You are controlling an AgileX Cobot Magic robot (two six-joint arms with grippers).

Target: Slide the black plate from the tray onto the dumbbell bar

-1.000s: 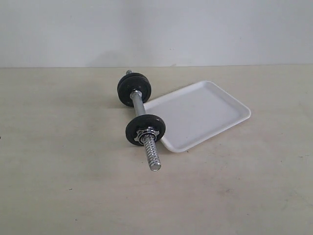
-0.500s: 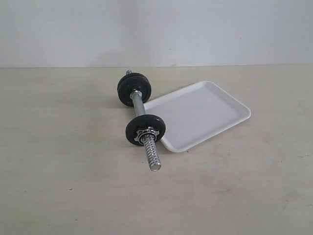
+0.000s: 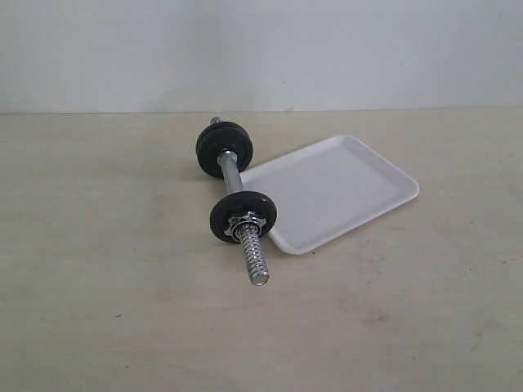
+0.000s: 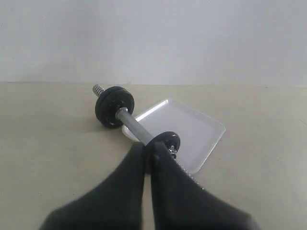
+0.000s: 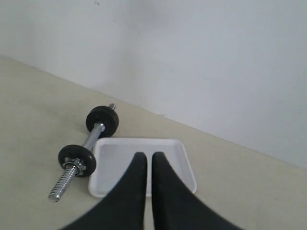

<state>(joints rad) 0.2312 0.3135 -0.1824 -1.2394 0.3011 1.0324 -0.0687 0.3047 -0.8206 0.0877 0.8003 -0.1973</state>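
Flat dumbbell bar [image 3: 231,174], threaded end nearward, beside tray [image 3: 343,188]

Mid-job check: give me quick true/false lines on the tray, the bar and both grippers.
A loose black disc lies on the tray. False: nothing shows on it.
The dumbbell bar carries three black discs. True.
Both grippers are open. False: the left gripper and the right gripper are shut, holding nothing.
A silver collar nut sits outside one disc, bare thread beyond it. True.
The bar stands upright. False: it lies on the table.
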